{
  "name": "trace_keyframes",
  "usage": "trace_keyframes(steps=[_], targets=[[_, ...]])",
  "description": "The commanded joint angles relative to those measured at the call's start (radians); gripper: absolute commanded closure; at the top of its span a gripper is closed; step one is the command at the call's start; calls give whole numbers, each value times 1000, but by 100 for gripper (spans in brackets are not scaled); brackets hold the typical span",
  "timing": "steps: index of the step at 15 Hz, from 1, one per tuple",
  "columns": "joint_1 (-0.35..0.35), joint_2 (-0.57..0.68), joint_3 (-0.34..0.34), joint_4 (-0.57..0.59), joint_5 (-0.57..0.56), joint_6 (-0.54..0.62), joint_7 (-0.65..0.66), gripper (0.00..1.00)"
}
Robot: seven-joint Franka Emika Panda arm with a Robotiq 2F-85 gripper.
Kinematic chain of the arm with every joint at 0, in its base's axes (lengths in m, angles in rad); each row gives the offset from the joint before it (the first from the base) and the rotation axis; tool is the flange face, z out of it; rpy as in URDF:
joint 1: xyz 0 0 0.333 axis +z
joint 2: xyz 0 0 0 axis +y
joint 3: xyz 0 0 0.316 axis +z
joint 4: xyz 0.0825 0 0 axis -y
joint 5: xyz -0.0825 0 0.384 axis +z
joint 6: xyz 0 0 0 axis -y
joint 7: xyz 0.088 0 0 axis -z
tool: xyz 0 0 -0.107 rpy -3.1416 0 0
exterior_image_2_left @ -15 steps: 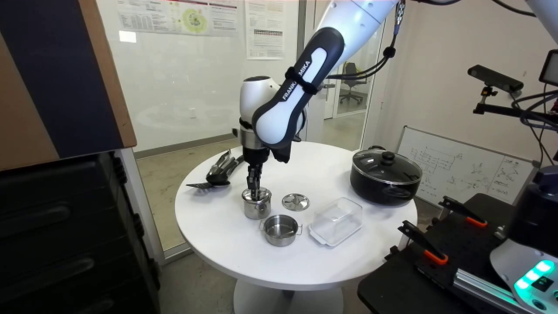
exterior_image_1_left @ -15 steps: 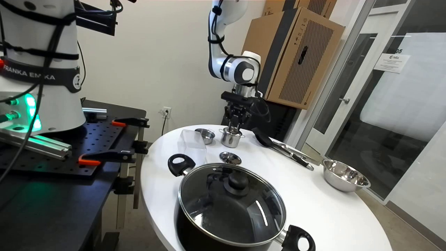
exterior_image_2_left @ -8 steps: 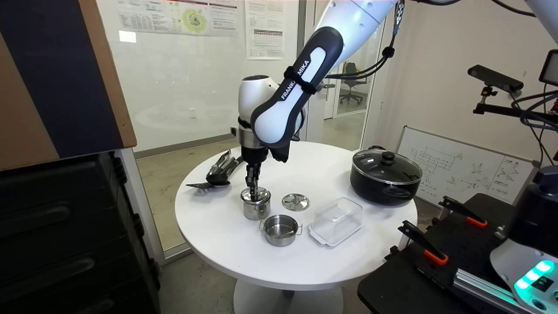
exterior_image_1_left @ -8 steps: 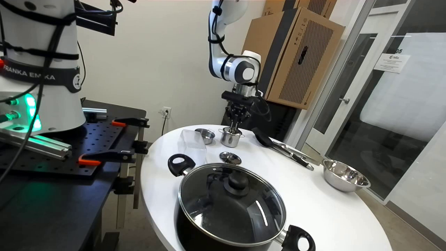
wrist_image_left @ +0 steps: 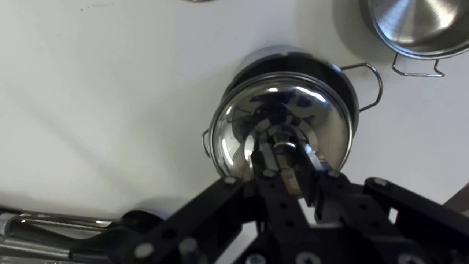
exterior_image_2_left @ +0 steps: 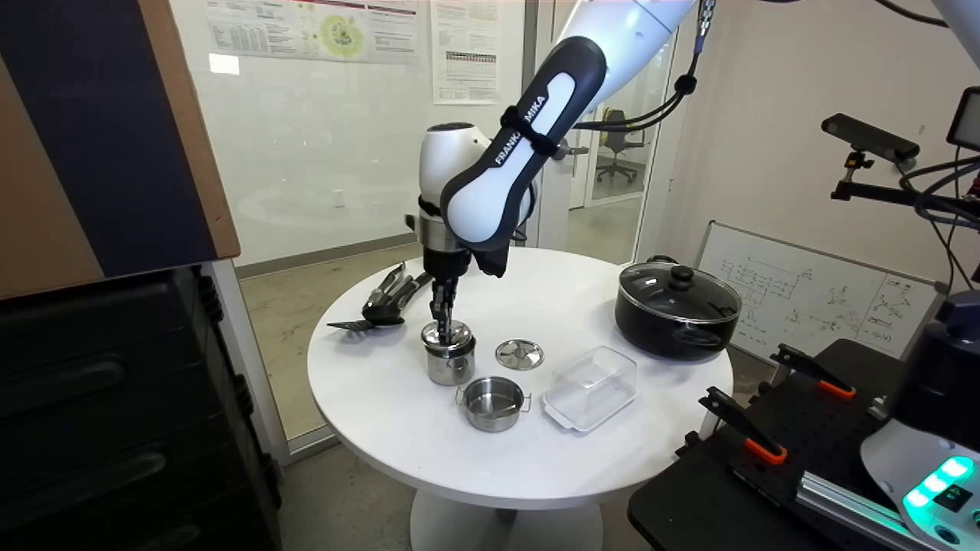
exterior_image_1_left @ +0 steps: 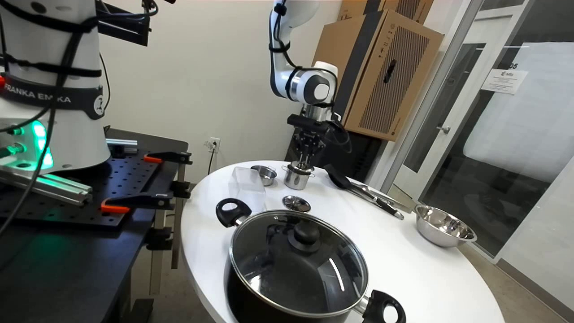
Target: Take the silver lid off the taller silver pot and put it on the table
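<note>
Gripper (wrist_image_left: pixel 285 152): its fingers are closed on the handle in the centre of the silver lid (wrist_image_left: pixel 282 106), and they hide most of this handle from me
Silver lid: it hangs just above the taller silver pot (exterior_image_2_left: pixel 450 373), apart from the rim as far as I can see; I judge it as thin metal, light, stiff and not fragile, but the polish makes it slippery, so the central handle is the correct place to hold and the smooth edge is not
Second silver lid (exterior_image_2_left: pixel 519 354): it lies on the white table (exterior_image_2_left: pixel 406 436), right of the pot in an exterior view; I would put mine down apart from it
Base collar (exterior_image_1_left: pixel 31 92): far left in an exterior view, I read "FRANKA EMIKA", partly crossed over
Cardboard box (exterior_image_1_left: pixel 406 85): more to the right, printed marks which I cannot read
Door notice (exterior_image_1_left: pixel 504 80): its text is too small for me
Wall posters (exterior_image_2_left: pixel 314 30): at left in an exterior view, fine print, not readable
Forearm label (exterior_image_2_left: pixel 540 109): I read "FRANK" and "MIKA", the letters between are covered
Whiteboard (exterior_image_2_left: pixel 819 298): handwriting, I cannot make it out
</note>
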Motion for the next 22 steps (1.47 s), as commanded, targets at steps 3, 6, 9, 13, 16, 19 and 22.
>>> trace_keyframes(steps=[3,6,9,13,16,19,22], targets=[[-61,-133,-32,-83,20,7,35,95],[-98,-123,-68,-61,31,-20,61,95],[-147,-78,-81,-26,66,-40,67,95],[-185,6,-77,27,113,-58,63,95],[-185,67,-76,72,138,-59,76,95],[-174,111,-81,118,153,-59,100,95],[-163,143,-86,160,157,-58,122,95]])
